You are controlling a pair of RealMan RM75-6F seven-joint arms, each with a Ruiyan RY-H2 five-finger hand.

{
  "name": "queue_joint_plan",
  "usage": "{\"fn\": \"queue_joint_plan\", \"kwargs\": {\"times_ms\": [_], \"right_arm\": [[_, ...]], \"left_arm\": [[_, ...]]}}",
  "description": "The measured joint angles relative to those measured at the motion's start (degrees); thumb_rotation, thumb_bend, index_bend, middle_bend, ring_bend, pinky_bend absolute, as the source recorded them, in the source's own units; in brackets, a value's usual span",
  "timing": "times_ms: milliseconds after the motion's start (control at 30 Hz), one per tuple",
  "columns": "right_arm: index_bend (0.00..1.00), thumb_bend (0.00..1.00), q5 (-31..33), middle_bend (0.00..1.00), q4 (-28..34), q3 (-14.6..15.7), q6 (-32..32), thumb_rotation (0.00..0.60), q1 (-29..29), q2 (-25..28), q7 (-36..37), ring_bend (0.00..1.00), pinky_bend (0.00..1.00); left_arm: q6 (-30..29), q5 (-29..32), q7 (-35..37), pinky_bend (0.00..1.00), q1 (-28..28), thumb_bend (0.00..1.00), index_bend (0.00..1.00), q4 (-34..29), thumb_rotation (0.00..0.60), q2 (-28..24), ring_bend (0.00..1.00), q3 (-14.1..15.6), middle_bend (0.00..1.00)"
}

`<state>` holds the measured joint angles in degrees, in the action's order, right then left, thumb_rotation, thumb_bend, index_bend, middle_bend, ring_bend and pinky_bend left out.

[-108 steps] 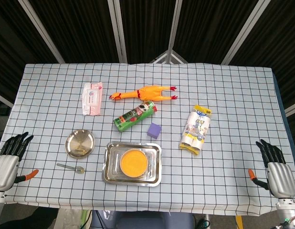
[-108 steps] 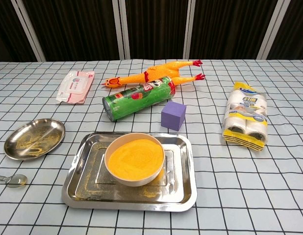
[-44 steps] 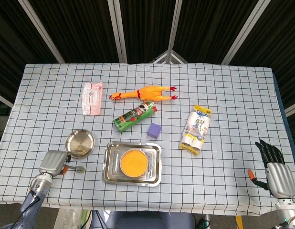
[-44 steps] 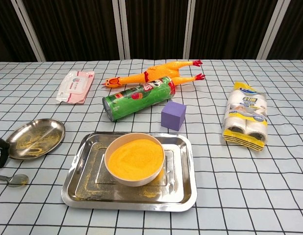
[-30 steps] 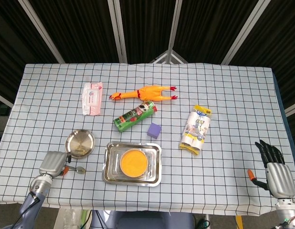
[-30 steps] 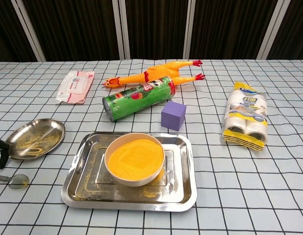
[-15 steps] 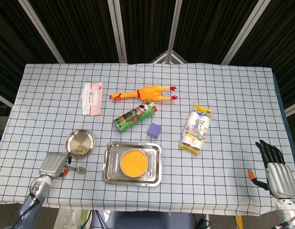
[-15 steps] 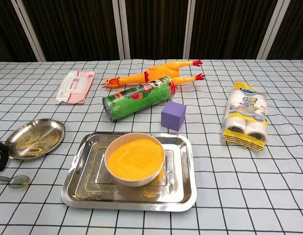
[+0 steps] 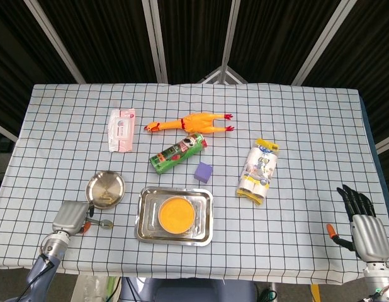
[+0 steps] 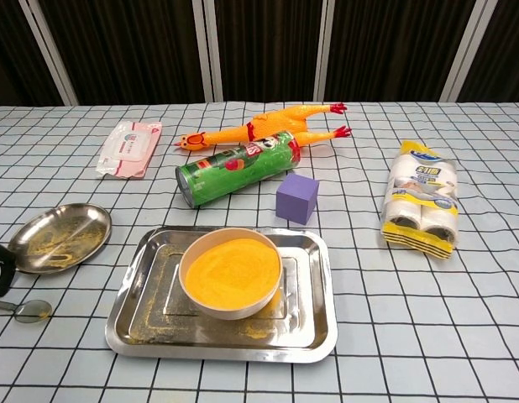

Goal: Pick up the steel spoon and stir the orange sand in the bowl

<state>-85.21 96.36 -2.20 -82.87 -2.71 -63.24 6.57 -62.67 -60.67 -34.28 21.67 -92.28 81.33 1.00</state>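
Steel spoon [image 9: 101, 223] on cloth, left hand [image 9: 70, 217] over handle.

bowl [image 9: 176, 213] in tray [image 9: 145, 233] | plate [image 9: 106, 189] left of tray | spoon [image 9: 104, 223] before plate | can [image 9: 177, 153] behind tray

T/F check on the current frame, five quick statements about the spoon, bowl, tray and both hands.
1. The bowl of orange sand sits in the steel tray. True.
2. The spoon is in the bowl. False: it lies on the table left of the tray.
3. The left robot hand is over the spoon's handle. True.
4. The right robot hand holds the purple cube. False: it holds nothing, at the table's right edge.
5. The green can stands upright. False: it lies on its side.
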Motion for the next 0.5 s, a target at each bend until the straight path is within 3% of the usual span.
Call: {"fn": "queue_joint_plan", "kwargs": {"times_ms": [167,500], "right_arm": [[0.0,0.4,-0.07,0.0,0.0,0.02,-0.04,0.6,0.02,0.02,0.04,0.0,0.0],[0.0,0.4,-0.04,0.0,0.06,0.01,-0.04,0.6,0.04,0.07,0.15,0.0,0.0]], "left_arm": [[-0.16,0.02,0.31,1.0,0.05,0.55,0.54,0.21,0.6,0.14,1.0,0.07,1.0],[-0.4,-0.12,0.53,1.0,0.2,0.56,0.55,-0.22,0.6,0.06,1.0,0.23,1.0]]}}
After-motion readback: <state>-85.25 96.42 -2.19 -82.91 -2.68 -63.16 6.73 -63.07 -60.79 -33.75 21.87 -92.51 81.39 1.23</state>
